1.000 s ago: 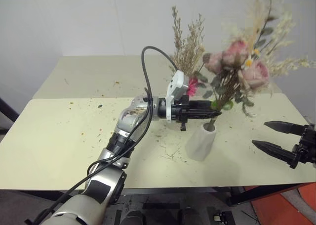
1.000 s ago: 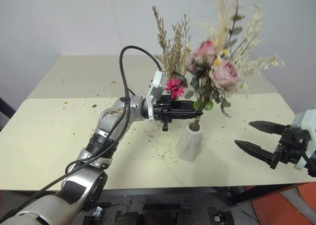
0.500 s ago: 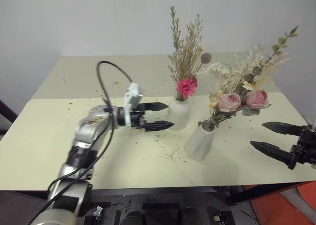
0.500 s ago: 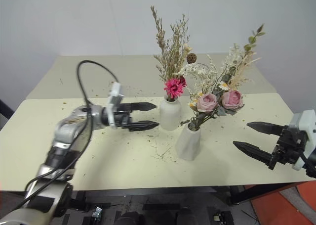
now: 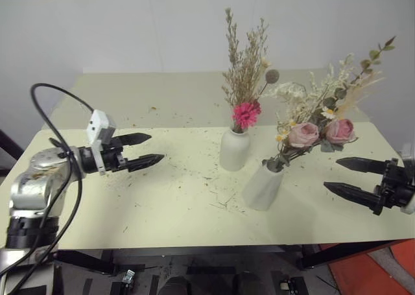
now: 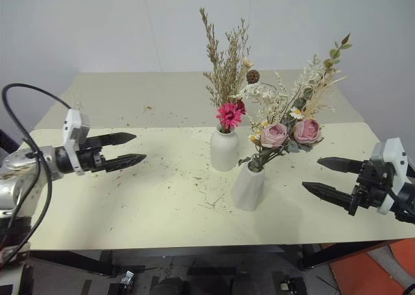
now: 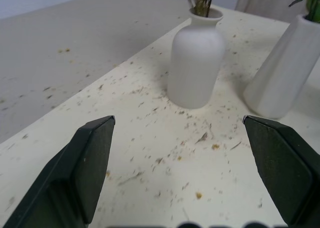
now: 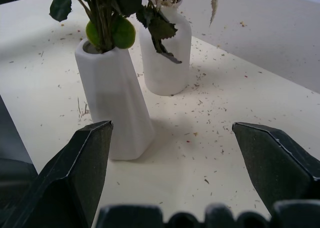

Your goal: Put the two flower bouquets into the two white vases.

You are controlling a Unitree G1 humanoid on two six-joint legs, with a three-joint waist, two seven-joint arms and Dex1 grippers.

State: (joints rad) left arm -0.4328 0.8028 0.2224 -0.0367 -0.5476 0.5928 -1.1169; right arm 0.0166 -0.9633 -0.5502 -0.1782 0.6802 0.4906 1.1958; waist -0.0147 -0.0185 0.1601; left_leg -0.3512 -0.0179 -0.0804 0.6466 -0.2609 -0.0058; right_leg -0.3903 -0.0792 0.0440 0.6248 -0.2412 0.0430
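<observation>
Pale walls are standing behind a cream table (image 5: 162, 198) that is carrying a scatter of dried plant bits. Near the middle of it, the rounded bottle vase (image 5: 235, 149) is standing upright, holding the tall tan dried grasses (image 5: 245, 55) with the hot-pink flower (image 5: 246, 114) sitting just above its lip. Just beside it, nearer the robot and to the right, the tapered vase (image 5: 262, 186) is holding the pale pink roses (image 5: 321, 132) with grey-green leaves and cream sprigs, which are leaning out toward the right. The two vases are standing close together without touching.

Over the left part of the table, the left gripper (image 5: 150, 149) is hovering well apart from the vases, its fingers (image 7: 90, 163) spread wide around nothing and pointing toward the bottle vase. At the right edge of the table, the right gripper (image 5: 339, 177) is hovering too, its fingers (image 8: 85, 173) spread wide and empty, pointing toward the tapered vase, clear of the rose bouquet.
</observation>
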